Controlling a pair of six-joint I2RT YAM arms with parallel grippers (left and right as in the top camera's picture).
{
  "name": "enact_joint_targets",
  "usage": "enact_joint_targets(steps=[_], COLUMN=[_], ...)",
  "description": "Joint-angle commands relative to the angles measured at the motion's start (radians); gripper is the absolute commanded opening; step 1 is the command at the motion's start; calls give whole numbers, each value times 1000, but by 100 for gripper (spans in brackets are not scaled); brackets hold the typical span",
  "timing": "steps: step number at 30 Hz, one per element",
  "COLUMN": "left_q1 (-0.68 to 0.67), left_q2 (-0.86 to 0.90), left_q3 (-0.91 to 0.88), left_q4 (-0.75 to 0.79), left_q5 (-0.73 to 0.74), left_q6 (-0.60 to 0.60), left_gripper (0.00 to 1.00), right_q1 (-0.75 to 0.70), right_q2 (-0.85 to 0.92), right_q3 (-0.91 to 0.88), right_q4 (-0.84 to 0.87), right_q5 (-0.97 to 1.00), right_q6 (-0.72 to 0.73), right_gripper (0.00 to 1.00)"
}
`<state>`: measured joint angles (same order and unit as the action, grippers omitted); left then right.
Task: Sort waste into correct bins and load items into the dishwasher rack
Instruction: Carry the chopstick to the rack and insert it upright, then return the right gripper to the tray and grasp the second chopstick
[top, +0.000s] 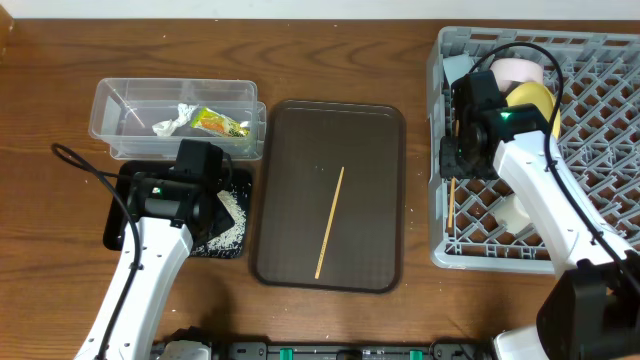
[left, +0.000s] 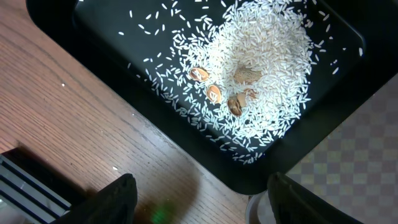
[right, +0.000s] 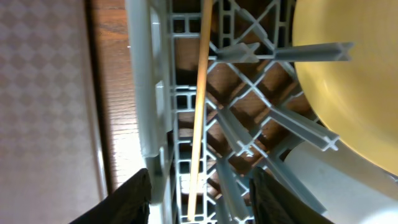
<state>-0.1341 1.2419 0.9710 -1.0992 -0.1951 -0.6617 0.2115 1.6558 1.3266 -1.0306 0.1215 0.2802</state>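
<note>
Fingers of the right gripper (right: 200, 177) stand apart, and between them one thin wooden chopstick (right: 200, 93) lies loose on the lattice floor of the big grey plastic dishwasher rack (top: 437, 200), tight along the rack's 9 o'clock wall. From my overhead view the rack fills the table's 3 o'clock side. The round yellow plate (right: 348, 81) stands on edge among the pegs towards the rack's 12 o'clock end, with the pinkish-white bowl (top: 517, 70) just beyond it.

My left gripper (left: 202, 183) also has its jaws wide with nothing between them. It hangs over the shallow black rectangular tray (top: 125, 200) at the table's 8 o'clock, where the loose beige rice scraps (left: 261, 62) are heaped with a few brown shell-like bits (left: 213, 93) in them. Touching that tray at 12 o'clock is the clear rectangular plastic tub (top: 110, 110), holding the crumpled white tissue (top: 172, 122) and the yellow-green-orange snack wrapper (top: 220, 123). At centre, the second wooden chopstick (top: 330, 222) lies on the large brown serving tray (top: 300, 150).
</note>
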Motion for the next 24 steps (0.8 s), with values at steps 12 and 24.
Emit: enact_joint_targets(steps=[12, 24], left_q1=[5, 5], left_q2=[6, 6], left_q3=[-1, -1], left_q4=[-3, -3], left_q5=[-23, -23], left_q6=[-6, -6], left_gripper=[70, 70], right_q1=[230, 515], right_q2=[-113, 152], right_q3=[95, 64], right_q4=[142, 188], right_q5=[-230, -223], right_q6=[79, 287], right_gripper=[51, 51])
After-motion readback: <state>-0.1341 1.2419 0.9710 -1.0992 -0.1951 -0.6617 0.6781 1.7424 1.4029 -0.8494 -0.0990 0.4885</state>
